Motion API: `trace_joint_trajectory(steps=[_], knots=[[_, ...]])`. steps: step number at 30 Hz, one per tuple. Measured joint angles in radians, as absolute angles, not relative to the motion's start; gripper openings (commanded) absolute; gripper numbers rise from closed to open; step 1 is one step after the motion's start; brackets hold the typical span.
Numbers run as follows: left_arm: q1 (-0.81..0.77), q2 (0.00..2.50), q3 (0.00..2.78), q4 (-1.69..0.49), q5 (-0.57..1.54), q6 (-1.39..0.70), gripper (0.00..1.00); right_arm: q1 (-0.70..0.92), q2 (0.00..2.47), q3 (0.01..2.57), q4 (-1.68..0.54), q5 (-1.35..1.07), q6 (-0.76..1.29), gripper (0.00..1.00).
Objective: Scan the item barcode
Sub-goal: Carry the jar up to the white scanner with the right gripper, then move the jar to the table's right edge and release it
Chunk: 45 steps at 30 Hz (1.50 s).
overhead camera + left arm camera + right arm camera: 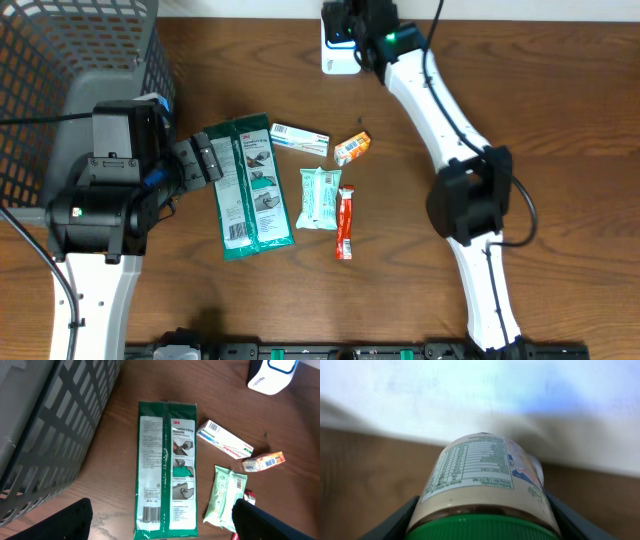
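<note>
Right gripper is closed on the bottle, with the green cap toward the wrist. Directly ahead of the fingers, very near, stands the white scanner, and the bottle's long axis points at it. This arm reaches far forward. Left gripper hangs open, far from the scanner, above the green packet.

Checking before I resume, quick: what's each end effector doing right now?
Left end effector: open, empty.
Right end effector: closed on the green-capped bottle.
</note>
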<state>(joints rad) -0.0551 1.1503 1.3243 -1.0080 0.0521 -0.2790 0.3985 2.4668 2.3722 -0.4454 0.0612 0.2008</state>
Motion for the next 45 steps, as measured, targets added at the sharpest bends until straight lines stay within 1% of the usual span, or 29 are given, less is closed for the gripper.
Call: trace_joint_trajectory(steps=[1,4,12,24,28,31,35,37,38,41,43,45], knots=[[-0.055,1.15,1.324,-1.007,0.052,-0.279,0.9,0.398,2.496,2.372,-0.377,0.075,0.201,0.01],[-0.055,1.15,1.324,-1.007,0.052,-0.279,0.9,0.398,2.553,2.372,-0.265,0.118,0.201,0.01],[-0.055,1.15,1.324,-1.007,0.052,-0.279,0.9,0.398,2.6,2.372,-0.121,0.181,0.202,0.01],[-0.055,1.15,1.324,-1.007,0.052,-0.279,0.9,0.398,2.616,2.372,-0.058,0.184,0.206,0.01],[-0.055,1.15,1.324,-1.007,0.052,-0.279,0.9,0.398,2.618,2.372,-0.087,0.184,0.193,0.01],[-0.055,1.15,1.324,-1.007,0.052,-0.279,0.9,0.398,2.607,2.372,-0.199,0.184,0.174,0.01],[-0.055,1.15,1.324,-1.007,0.052,-0.279,0.9,0.398,2.481,2.361,-0.602,0.176,0.167,0.01],[-0.055,1.15,1.324,-1.01,0.052,-0.279,0.9,0.397,2.331,2.358,-0.847,0.176,0.163,0.01],[-0.055,1.15,1.324,-1.007,0.052,-0.279,0.9,0.394,2.245,2.358,-0.933,0.176,0.163,0.01],[-0.055,1.15,1.324,-1.007,0.052,-0.279,0.9,0.38,2.123,2.395,-1.166,0.176,0.159,0.01],[-0.055,1.15,1.324,-1.007,0.052,-0.279,0.9,0.356,2.087,2.403,-1.285,0.176,0.159,0.01],[-0.055,1.15,1.324,-1.007,0.052,-0.279,0.9,0.322,2.086,2.388,-1.353,0.175,0.16,0.01]])
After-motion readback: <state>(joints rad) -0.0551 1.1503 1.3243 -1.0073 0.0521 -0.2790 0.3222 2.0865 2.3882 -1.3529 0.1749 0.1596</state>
